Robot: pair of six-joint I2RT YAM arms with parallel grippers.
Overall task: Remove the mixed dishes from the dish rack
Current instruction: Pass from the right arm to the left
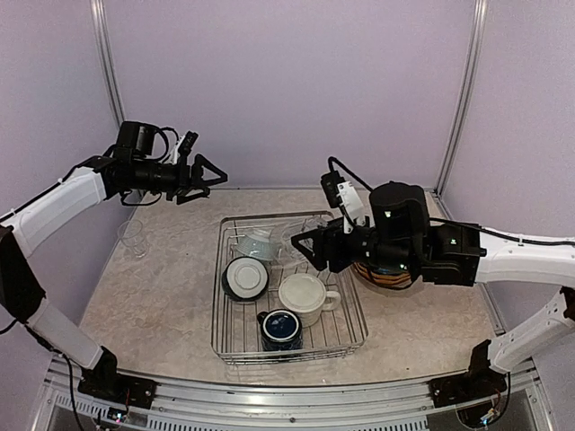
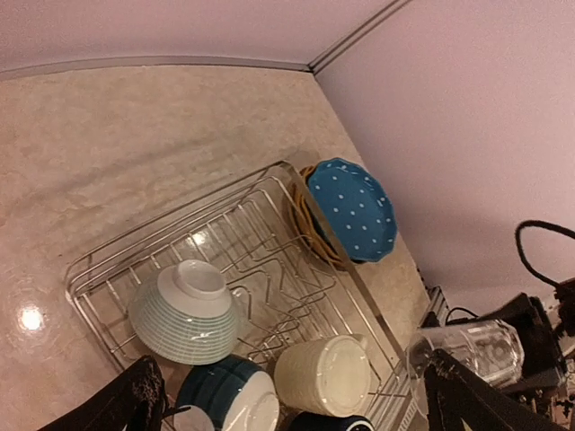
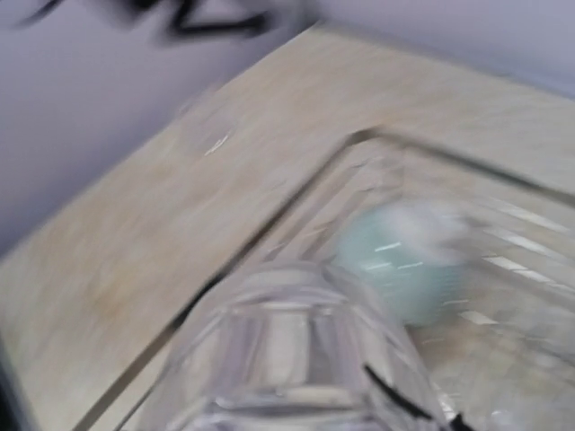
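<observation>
While the right jaws are gripping a small clear glass [image 3: 287,359] between them, apparently for unloading, the silver wire dish rack [image 1: 217,287] is lying below; the left jaws are gaping open, empty.

left end effector [image 1: 212,178] raised, wide open; right end effector [image 1: 306,247] grips clear glass [image 2: 467,352]

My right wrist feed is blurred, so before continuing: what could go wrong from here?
The small clear glass in the right gripper hangs above the silver wire dish rack; a slip could drop it onto the cream mug. The right arm also sits close over the blue white-dotted plate beside the rack and might clip it.
</observation>
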